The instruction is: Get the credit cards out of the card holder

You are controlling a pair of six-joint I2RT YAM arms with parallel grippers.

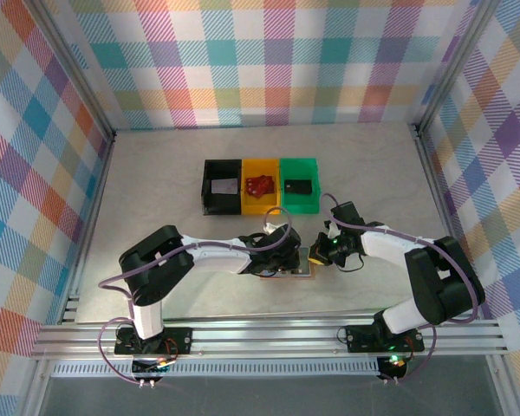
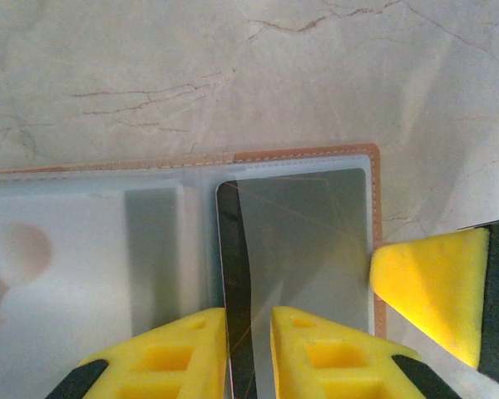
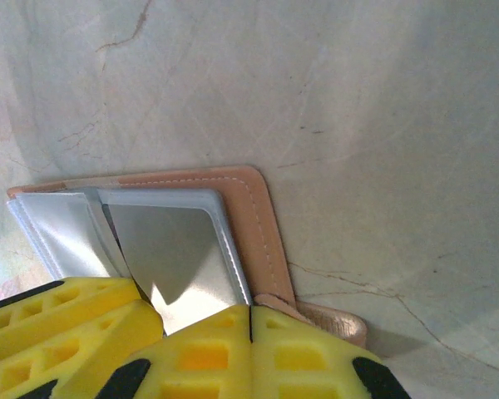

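While the left gripper's yellow foam fingers stand only a narrow slit apart, we see them straddling the near edge of a thin, flat, grey-silver plastic credit card. Its dark edge runs up through the slit. That card sits slightly askew in the right-hand pocket of the small tan-brown, leather-like bifold card holder. The holder is spread open and flat with its pale grey-blue inner panels facing up.

We see the right gripper with its yellow fingers pressed together, no gap between them. Their tips rest on the holder's tan right edge, just beside the card.

From above, we find both grippers meeting over the holder on the pale marbled table, near its front edge and between the two arms. Well behind the holder, three small plastic bins sit touching in a row. We see a black bin, an orange-yellow bin holding something red, and a green bin holding a small dark item.
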